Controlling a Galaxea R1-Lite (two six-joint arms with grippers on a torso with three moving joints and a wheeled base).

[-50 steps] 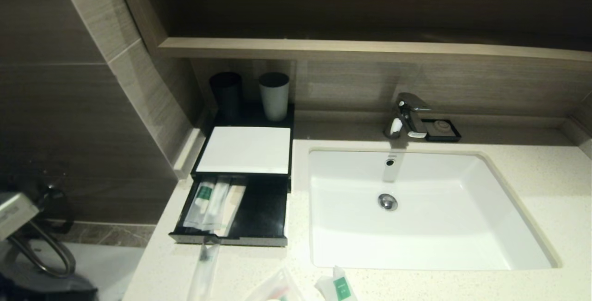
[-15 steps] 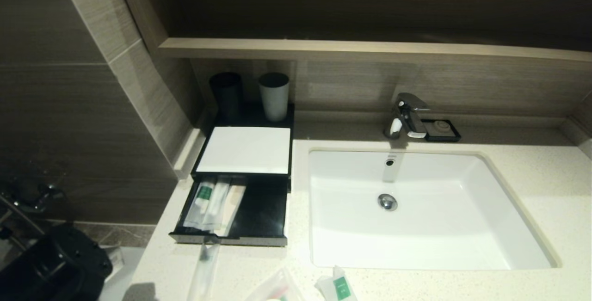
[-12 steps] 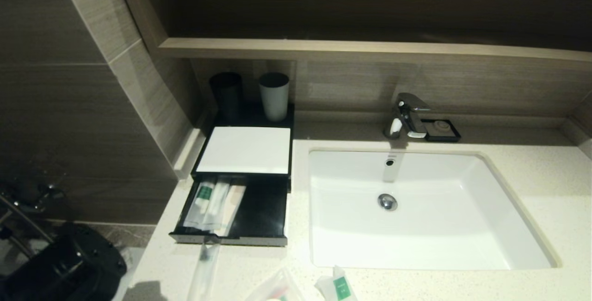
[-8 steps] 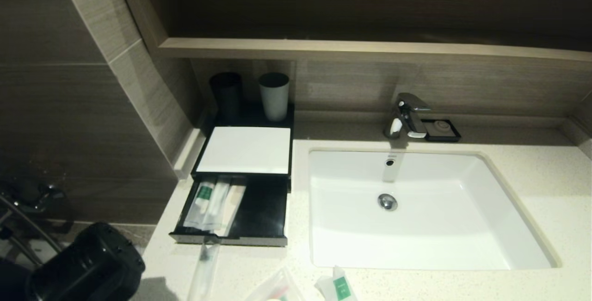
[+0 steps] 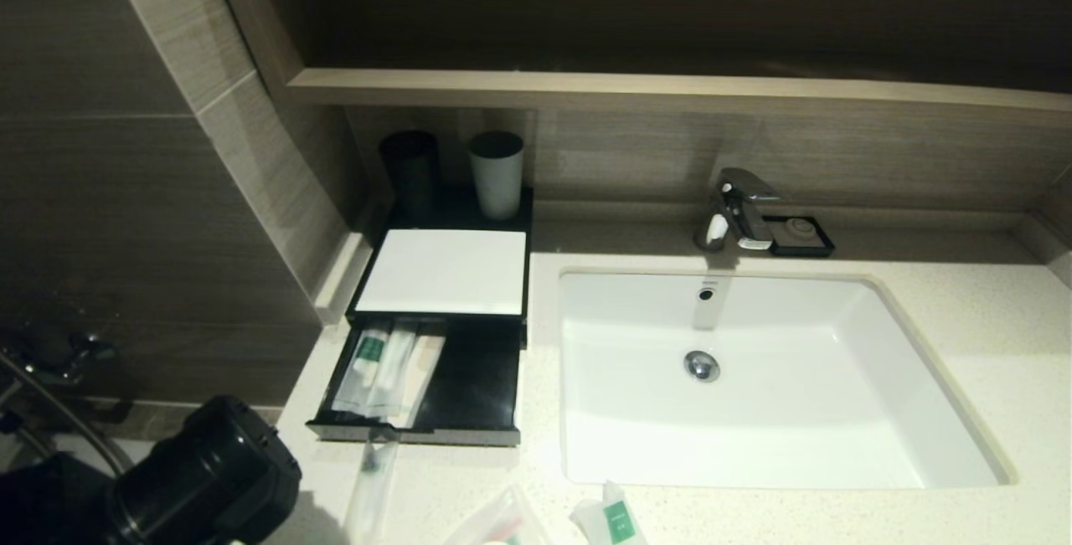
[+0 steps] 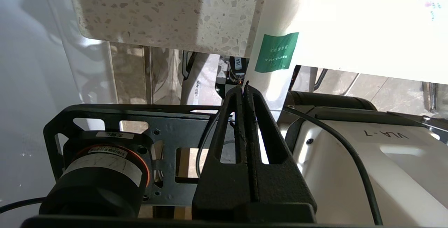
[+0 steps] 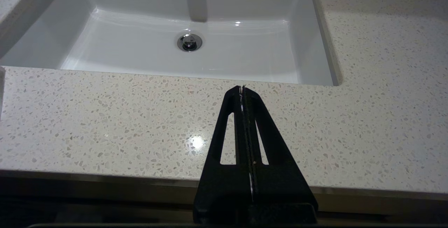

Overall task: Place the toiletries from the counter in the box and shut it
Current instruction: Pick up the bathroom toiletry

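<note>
Three loose toiletries sit along the lower edge of the head frame on the cream speckled stone surface [image 5: 963, 344]: a long thin clear sleeve [image 5: 368, 491] just below the drawer front, a crinkled clear pouch [image 5: 502, 520] to its right, and a white sachet with a green label [image 5: 615, 516] near the basin's lower left corner. The low black box with a white top panel [image 5: 448, 270] is left of centre, its shallow drawer [image 5: 469, 394] pulled out with a few packets already lying in its left half. The white rectangular basin [image 5: 754, 377] fills the centre right.

The left gripper [image 6: 244, 86] has its jaws closed on nothing; in its wrist view it hangs off the surface edge near an overhanging green-labelled white packet [image 6: 276, 53]. In the head view only the left arm [image 5: 201, 478] shows, lower left. The right gripper [image 7: 242, 88] is parked, jaws closed and empty, above bare surface in front of the basin.

Handling guess: these packets are light, thin, soft and slippery plastic that lies flat. The sleeve looks best pinched across its narrow middle or at an overhanging end; the pouch at a raised crinkle.
</note>
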